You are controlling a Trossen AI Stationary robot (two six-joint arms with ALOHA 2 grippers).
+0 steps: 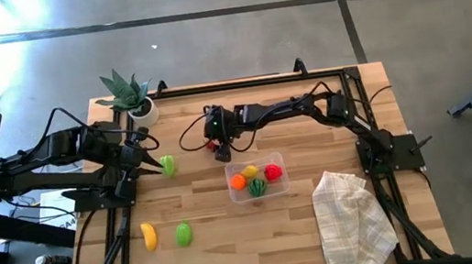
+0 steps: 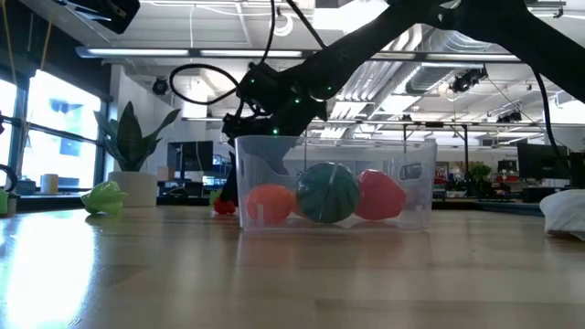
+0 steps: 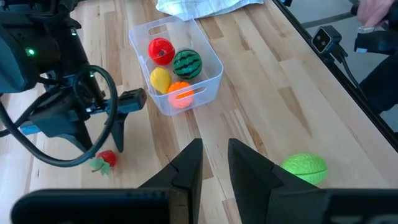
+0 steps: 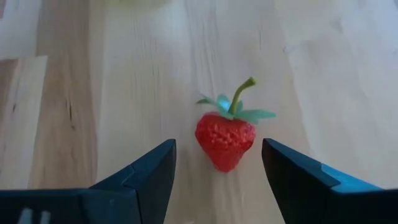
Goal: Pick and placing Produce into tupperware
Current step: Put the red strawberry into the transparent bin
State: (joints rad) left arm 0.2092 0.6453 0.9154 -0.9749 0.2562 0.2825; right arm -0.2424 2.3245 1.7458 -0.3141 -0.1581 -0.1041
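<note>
My right gripper (image 4: 217, 165) is open and points down at the table just behind the tupperware (image 1: 277, 157). Its fingers stand on either side of the tiny red strawberry (image 4: 225, 140) without touching it; the strawberry (image 3: 107, 159) lies on its side on the wood. The clear tupperware (image 3: 211, 87) holds the orange (image 3: 180, 92), lemon (image 3: 160, 79), watermelon (image 3: 187, 63) and red pepper (image 3: 161, 51). My left gripper (image 3: 215, 163) hovers at the table's left with only a narrow gap between its fingers, next to a green piece (image 3: 305, 168) lying on the table. The banana (image 1: 149, 235) and another green piece (image 1: 183, 235) lie near the front edge.
A spiky potted plant (image 1: 129, 96) stands at the far left corner. A white checked cloth (image 1: 351, 222) lies crumpled at the near right. Black frame rails run along the table's sides. Bare wood (image 1: 260, 240) lies in front of the tupperware.
</note>
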